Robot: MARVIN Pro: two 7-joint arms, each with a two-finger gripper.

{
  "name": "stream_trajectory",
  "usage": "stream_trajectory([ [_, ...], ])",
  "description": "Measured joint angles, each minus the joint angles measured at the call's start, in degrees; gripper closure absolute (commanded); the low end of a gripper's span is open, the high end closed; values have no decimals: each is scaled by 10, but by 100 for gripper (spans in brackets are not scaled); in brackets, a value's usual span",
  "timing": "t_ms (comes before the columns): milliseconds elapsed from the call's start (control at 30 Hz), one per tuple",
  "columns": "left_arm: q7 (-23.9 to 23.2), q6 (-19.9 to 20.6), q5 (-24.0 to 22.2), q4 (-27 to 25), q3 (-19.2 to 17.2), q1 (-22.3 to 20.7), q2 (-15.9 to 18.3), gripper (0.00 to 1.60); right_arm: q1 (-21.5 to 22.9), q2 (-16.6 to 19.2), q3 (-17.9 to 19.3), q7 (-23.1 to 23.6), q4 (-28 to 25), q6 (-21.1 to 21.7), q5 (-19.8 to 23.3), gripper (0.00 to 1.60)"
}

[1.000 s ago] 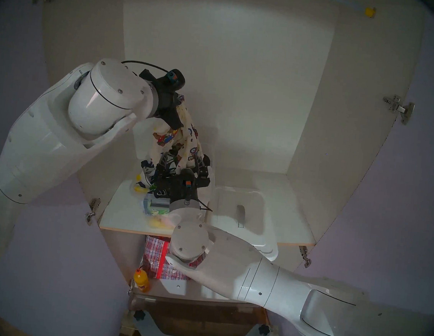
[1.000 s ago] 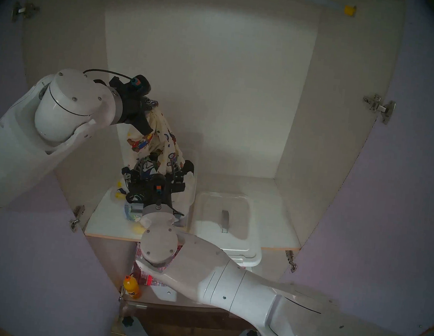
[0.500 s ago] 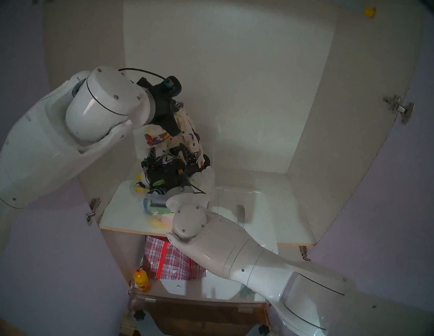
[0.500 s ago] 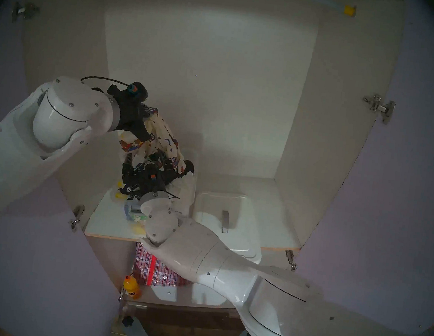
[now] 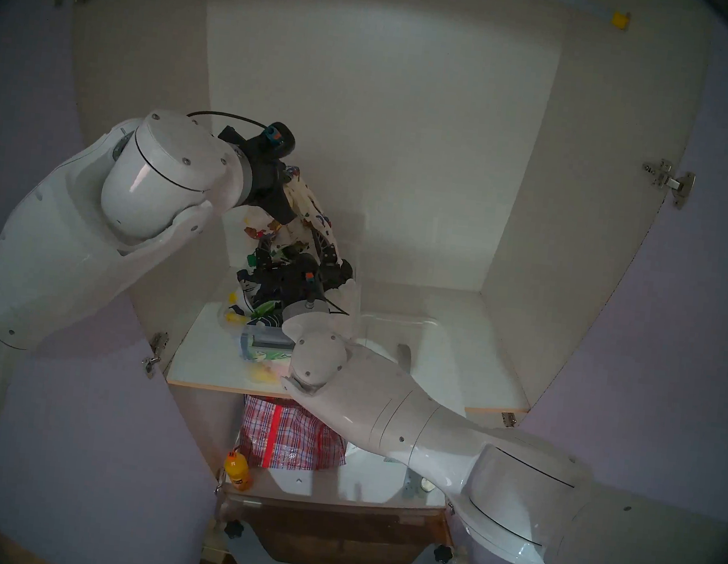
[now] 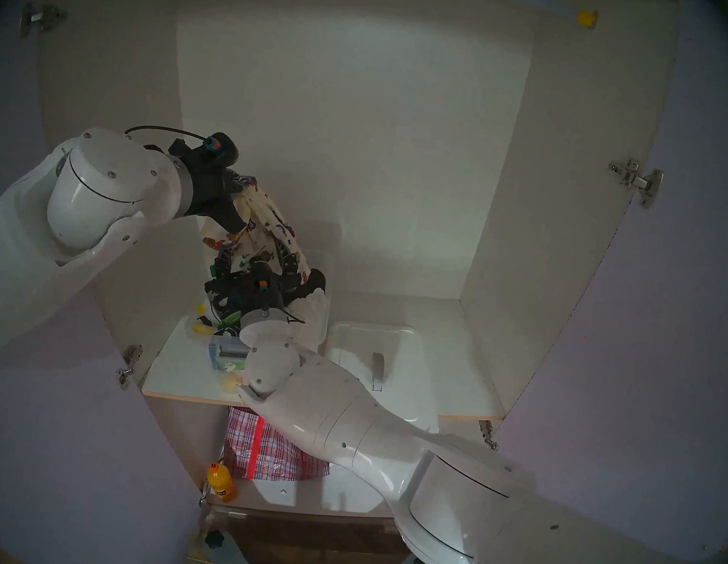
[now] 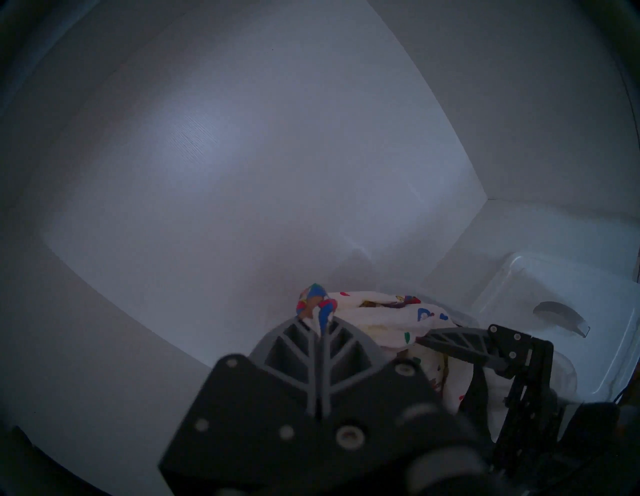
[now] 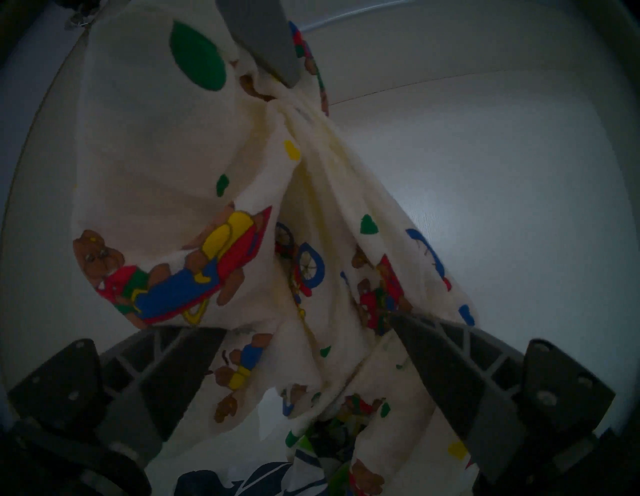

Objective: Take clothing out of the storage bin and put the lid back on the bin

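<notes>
A: Why's your left gripper (image 7: 317, 324) pinched tight on the clothing (image 8: 214, 194) above the bin (image 5: 264, 342)?

B: To lift it clear. Your right gripper (image 8: 304, 350) gapes empty around its hanging folds; the lid (image 6: 393, 367) waits beside the bin.

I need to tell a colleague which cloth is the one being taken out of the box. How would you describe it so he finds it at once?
Look inside the open white cupboard, at the clear storage bin on the left of its shelf. Above the bin, the left pincer is shut on a cream-white garment that hangs from it. Unlike the navy leaf-print cloth below, it carries small cartoon bears in red, blue and yellow.
</notes>
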Motion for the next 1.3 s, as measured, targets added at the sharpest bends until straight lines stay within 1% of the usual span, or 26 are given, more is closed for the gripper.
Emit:
stream_trajectory([
  [100,3,0,-6,15,8,-19,5,160,1,25,1,18,-15,7,13,0],
  [200,7,0,-15,23,9,-33,13,160,-2,31,15,20,-18,11,29,0],
  [233,10,0,-23,25,11,-34,19,160,-2,28,26,19,-18,14,37,0],
  [367,16,0,-47,28,14,-32,28,160,3,11,33,23,-11,30,53,0],
  [500,23,0,-66,24,22,-32,31,160,8,-9,30,77,3,47,80,0],
  [600,25,0,-81,19,26,-35,30,160,11,-37,28,88,29,51,86,0],
  [633,28,0,-94,17,28,-35,31,160,13,-58,28,88,54,49,86,0],
  [667,29,0,-99,15,29,-35,31,160,14,-70,27,86,69,49,86,0],
  [767,34,0,-113,9,31,-35,31,160,25,-108,28,60,122,30,76,0],
  [867,39,0,-121,4,33,-33,33,160,37,-136,28,30,167,19,68,0],
  [1000,50,0,-134,-3,33,-29,38,160,49,-177,27,-24,226,3,56,0],
  [1033,53,0,-137,-5,33,-28,40,160,51,-189,25,-44,242,-1,52,90],
  [1067,54,0,-139,-6,33,-28,40,160,52,-196,24,-55,251,-3,50,131],
  [1100,58,0,-142,-7,32,-26,42,160,53,-206,22,-71,261,-6,48,142],
  [1133,61,0,-145,-8,32,-25,44,160,53,-214,20,-89,263,-6,47,160],
  [1200,68,0,-152,-10,31,-21,47,160,54,-224,17,-127,257,-6,45,160],
  [1300,79,0,-161,-13,28,-16,54,160,56,-225,15,-184,247,-5,46,160],
])
